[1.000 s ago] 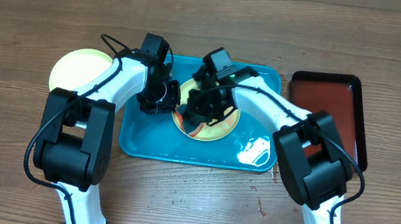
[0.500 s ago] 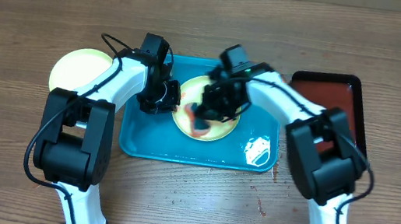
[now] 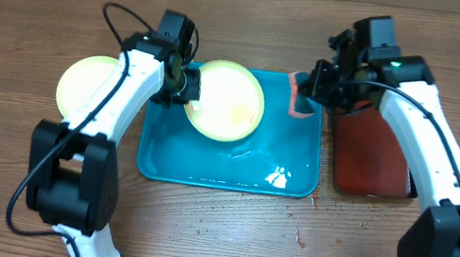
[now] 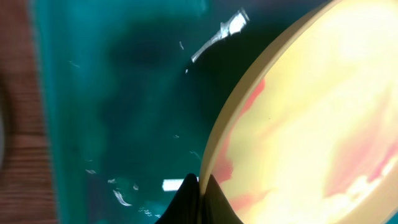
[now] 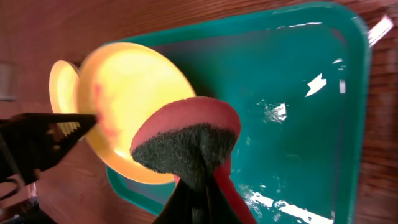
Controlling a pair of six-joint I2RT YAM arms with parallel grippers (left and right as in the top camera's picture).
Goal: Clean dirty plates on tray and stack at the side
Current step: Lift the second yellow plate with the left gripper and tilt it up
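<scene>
Jaws of the left gripper (image 3: 184, 86) were clamped on the left rim of the yellow-green plate (image 3: 229, 101), held up over the tray's (image 3: 206, 172) far-left part, its body reaching from the fingers toward tray centre. The stack plate (image 3: 85, 83) lay on the table just off the tray's left edge, so the left arm looked nearer for drop-off. The right gripper (image 3: 307, 90), pinching the sponge (image 3: 295, 100), sat over the tray's far-right corner.

Plate (image 3: 229, 103) over tray (image 3: 207, 166), another plate (image 3: 83, 85) left
</scene>
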